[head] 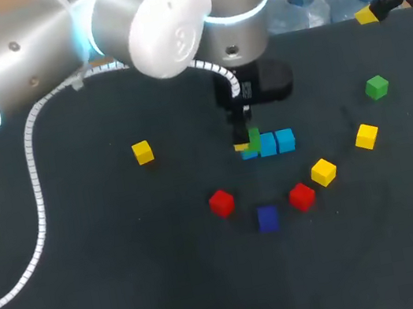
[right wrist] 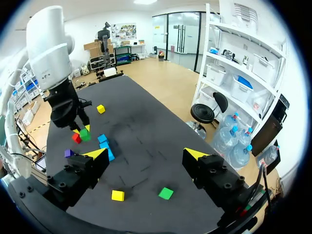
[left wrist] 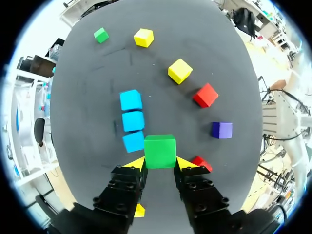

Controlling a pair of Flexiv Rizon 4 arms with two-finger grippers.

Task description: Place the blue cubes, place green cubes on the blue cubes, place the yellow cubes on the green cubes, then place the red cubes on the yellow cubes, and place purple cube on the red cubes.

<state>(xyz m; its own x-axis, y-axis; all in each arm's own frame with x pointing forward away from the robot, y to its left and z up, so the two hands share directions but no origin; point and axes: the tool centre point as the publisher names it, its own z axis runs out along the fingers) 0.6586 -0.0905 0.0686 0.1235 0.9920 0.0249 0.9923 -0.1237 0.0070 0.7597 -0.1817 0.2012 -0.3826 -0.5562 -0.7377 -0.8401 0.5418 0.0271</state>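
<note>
Head view: a small, matt green cube (head: pixel 253 140) is seen clamped from two sides between the yellow tips of the left jaws, above the dark tabletop (head: pixel 135 295). It is held at the end of a row of three light-blue cubes (head: pixel 267 144), which lie touching one another near the middle. In the left wrist view it is shown just beside and partly over the nearest blue cube (left wrist: pixel 133 141). It does not yet rest on that cube.

The step in hand is judged to be the green layer, with the blue row taken as laid and nothing yet stacked on it. The next move would call for the held cube to be centred over the end blue cube, lowered squarely, and let go without the row being nudged.

A second green cube (head: pixel 376 87) lies well apart, toward the far right, near the right jaws, which are spread wide with nothing between them; no third green cube is seen.

Three yellow cubes are scattered: one (head: pixel 142 152) alone to the left, two (head: pixel 366 136) (head: pixel 323 171) to the right. Two red cubes (head: pixel 221 202) (head: pixel 302 196) and a dark purple cube (head: pixel 267 218) between them lie on the near side of the row.

No container is seen on the table; every cube not held lies loose on the tabletop.
</note>
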